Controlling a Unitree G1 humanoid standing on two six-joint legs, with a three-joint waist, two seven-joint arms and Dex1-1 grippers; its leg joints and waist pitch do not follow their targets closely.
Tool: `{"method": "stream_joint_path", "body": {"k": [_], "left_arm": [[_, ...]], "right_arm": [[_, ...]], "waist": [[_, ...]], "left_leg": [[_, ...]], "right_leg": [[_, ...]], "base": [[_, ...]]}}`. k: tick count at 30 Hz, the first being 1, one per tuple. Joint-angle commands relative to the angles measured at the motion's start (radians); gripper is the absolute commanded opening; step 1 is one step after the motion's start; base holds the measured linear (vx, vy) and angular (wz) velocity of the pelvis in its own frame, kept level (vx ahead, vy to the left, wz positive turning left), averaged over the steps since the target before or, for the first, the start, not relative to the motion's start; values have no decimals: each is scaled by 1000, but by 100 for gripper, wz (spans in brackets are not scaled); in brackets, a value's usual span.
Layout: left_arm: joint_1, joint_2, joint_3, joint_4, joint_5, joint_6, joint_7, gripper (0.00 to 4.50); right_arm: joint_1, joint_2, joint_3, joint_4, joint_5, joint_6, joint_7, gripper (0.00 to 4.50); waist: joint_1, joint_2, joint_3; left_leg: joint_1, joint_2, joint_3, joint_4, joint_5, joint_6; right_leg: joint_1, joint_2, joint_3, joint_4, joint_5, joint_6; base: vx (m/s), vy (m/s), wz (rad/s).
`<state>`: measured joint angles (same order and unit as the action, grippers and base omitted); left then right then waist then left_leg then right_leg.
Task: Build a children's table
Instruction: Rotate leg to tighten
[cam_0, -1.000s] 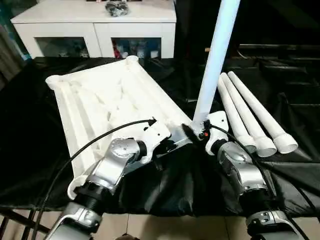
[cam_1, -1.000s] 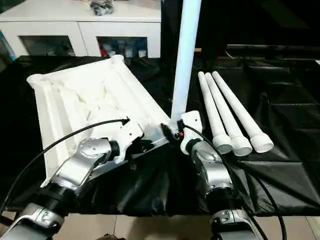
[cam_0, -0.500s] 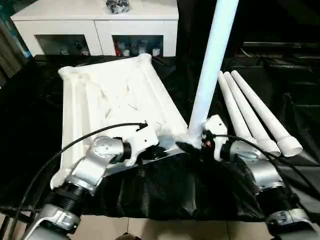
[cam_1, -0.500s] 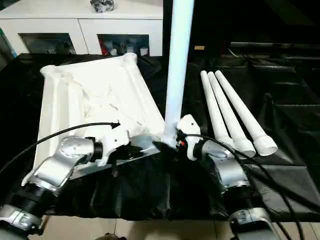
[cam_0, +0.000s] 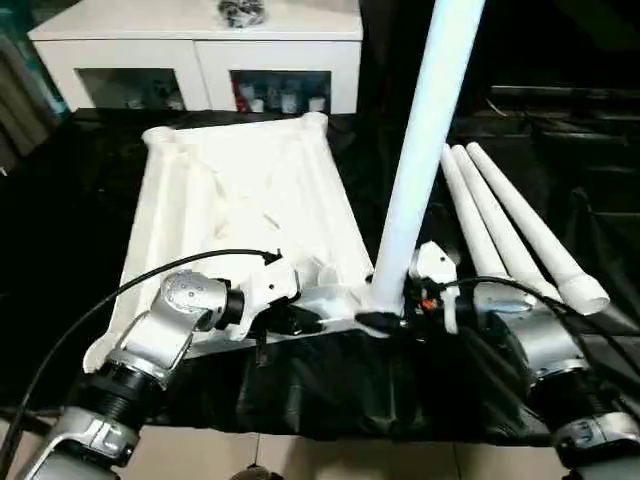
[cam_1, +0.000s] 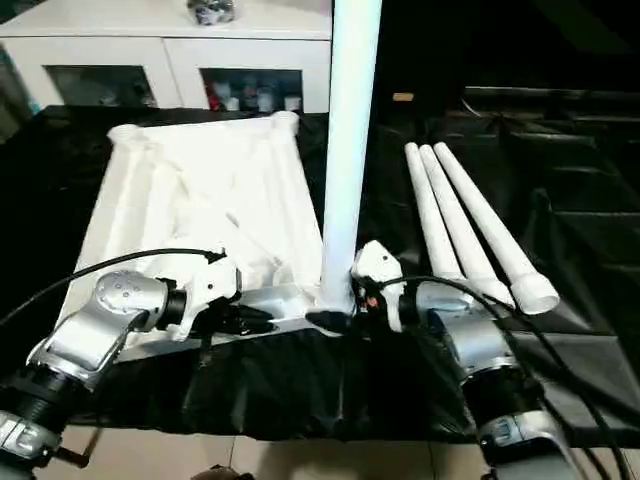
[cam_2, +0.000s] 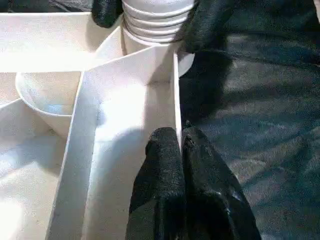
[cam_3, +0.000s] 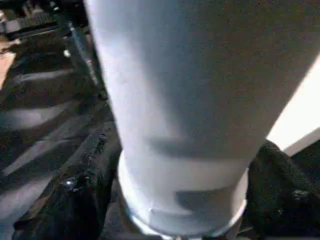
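The children's table top (cam_0: 240, 200) lies upside down on black cloth, ribbed underside up. One white leg (cam_0: 420, 150) stands upright in its near right corner socket. My right gripper (cam_0: 385, 318) reaches in from the right, and its black fingers (cam_2: 205, 25) press on both sides of the leg's ribbed base (cam_3: 182, 210). At the near edge, my left gripper (cam_2: 180, 145) is shut on the top's thin rim, just left of that corner. Three loose legs (cam_0: 510, 230) lie side by side on the cloth to the right.
A white glass-doored cabinet (cam_0: 200, 60) stands behind the work surface. The black cloth (cam_0: 330, 390) hangs over the front edge, with pale floor below. The loose legs lie close to my right forearm (cam_0: 540, 350).
The table top has swung round with the upright leg, so it now lies squarer to me. My right forearm has swung out to the right, and its fingers are spread as wide as before.
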<state>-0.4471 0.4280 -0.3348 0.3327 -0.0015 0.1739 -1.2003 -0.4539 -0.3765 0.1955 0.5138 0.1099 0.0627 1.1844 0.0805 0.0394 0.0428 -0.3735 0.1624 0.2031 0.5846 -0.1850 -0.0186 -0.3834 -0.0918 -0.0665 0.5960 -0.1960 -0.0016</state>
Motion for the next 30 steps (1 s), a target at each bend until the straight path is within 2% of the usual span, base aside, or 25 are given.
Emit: {"method": "stream_joint_path", "body": {"k": [1,4,7,9,12,15,17,19,20,22,23,25,27,28,29,30], "left_arm": [[-2,6,-52,25,27,-2,-29,0],[-4,6,-50,32,26,-2,-29,0],[-4,-6,-45,35,24,5,-6,0],[-4,-17,-45,34,28,18,14,0],[-6,-44,-53,23,46,54,62,0],[-16,-146,-49,8,60,125,191,0],[-25,-196,-52,17,70,149,246,0],[-38,-252,-54,40,80,169,311,0],[-40,-259,-54,43,82,171,319,0],[-52,-311,-64,60,94,185,370,0],[-52,-317,-68,59,102,187,373,0],[-50,-314,-85,47,118,181,359,0],[-48,-307,-89,41,119,177,351,0],[-47,-304,-90,39,120,174,346,0],[-40,-276,-97,27,124,156,319,0],[-35,-256,-99,23,128,126,306,0]], "right_arm": [[-7,-5,39,1,-17,8,35,311],[-8,-6,40,-2,-11,11,42,283],[0,5,26,-9,3,20,28,277],[11,17,16,-19,11,27,4,274],[29,43,1,-33,9,57,-71,272],[66,117,-27,-59,-32,90,-285,272],[73,167,-50,-53,-46,110,-402,272],[86,228,-67,-53,-46,126,-492,272],[88,237,-68,-54,-47,127,-505,272],[94,320,-76,-54,-67,137,-639,272],[93,335,-75,-52,-71,137,-660,272],[92,349,-63,-53,-86,127,-680,342],[93,350,-70,-60,-71,136,-666,344],[92,350,-73,-62,-67,140,-664,354],[91,336,-78,-75,-64,145,-652,384],[92,318,-77,-82,-70,139,-642,384]], "waist": [[2,-4,-51],[6,-3,-53],[7,-4,-53],[7,-4,-53],[6,-4,-47],[0,-5,-38],[-7,-6,-36],[-13,-2,-34],[-16,-5,-34],[-23,-3,-31],[-29,-3,-30],[-34,-1,-32],[-35,2,-34],[-35,2,-35],[-34,1,-35],[-34,2,-37]], "left_leg": [[20,79,-36,-80,-281,18],[20,79,-34,-78,-259,24],[18,78,-35,-77,-250,30],[18,79,-34,-78,-257,29],[20,80,-36,-84,-299,12],[32,79,-41,-89,-377,-29],[32,74,-52,-93,-433,-54],[36,72,-55,-93,-464,-62],[40,70,-56,-91,-483,-59],[45,65,-57,-90,-513,-60],[40,66,-63,-94,-530,-61],[40,66,-68,-97,-551,-62],[40,66,-68,-100,-557,-61],[36,68,-69,-104,-549,-58],[37,69,-68,-106,-550,-58],[36,70,-68,-106,-546,-58]], "right_leg": [[29,-71,51,-67,-211,-257],[30,-69,50,-62,-169,-265],[32,-70,49,-61,-157,-271],[31,-71,50,-62,-171,-269],[28,-72,51,-71,-248,-251],[18,-75,55,-89,-392,-208],[17,-78,51,-99,-511,-158],[9,-78,51,-107,-559,-129],[4,-78,49,-116,-586,-114],[-5,-76,45,-126,-626,-95],[-1,-76,42,-127,-645,-80],[0,-76,39,-128,-646,-65],[1,-75,39,-129,-627,-65],[3,-74,41,-127,-578,-76],[2,-73,44,-125,-552,-84],[2,-73,45,-122,-534,-89]], "base": [[0,0,0],[0,0,0],[0,0,0],[0,0,0],[0,0,0],[0,0,0],[0,0,0],[0,0,0],[0,0,0],[0,0,0],[0,0,0],[0,0,0],[0,0,0],[0,0,0],[0,0,0],[0,0,0]]}}
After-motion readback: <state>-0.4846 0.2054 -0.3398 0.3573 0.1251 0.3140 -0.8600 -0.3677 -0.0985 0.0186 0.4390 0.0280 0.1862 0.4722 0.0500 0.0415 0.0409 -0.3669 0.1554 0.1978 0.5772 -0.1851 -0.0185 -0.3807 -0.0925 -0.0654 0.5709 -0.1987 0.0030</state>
